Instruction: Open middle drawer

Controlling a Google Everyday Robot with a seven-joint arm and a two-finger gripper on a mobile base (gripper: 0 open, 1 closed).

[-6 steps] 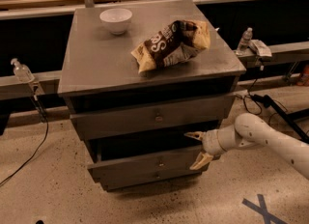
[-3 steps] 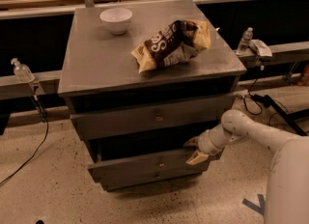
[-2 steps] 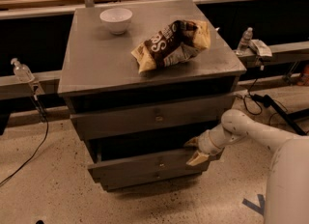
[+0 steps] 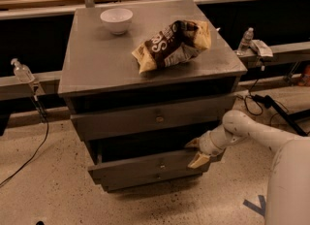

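The middle drawer (image 4: 145, 167) is a shallow grey front with a small round knob (image 4: 163, 167). It stands pulled out a little from the grey cabinet (image 4: 97, 59) and sags slightly, with a dark gap above it. My gripper (image 4: 194, 152) is at the drawer's right end. Its two yellowish fingertips (image 4: 198, 160) are spread apart: one is above the front's top edge, the other lies against its face. The white arm (image 4: 256, 132) comes in from the lower right.
A taller drawer front (image 4: 150, 117) sits above and a slim one (image 4: 145, 180) below. On the cabinet top lie a white bowl (image 4: 116, 19) and a chip bag (image 4: 172, 42). Bottles (image 4: 245, 40) and cables (image 4: 264, 100) flank the cabinet.
The gripper has moved down and turned slightly, staying at the drawer's right end. The drawer front has not visibly moved.
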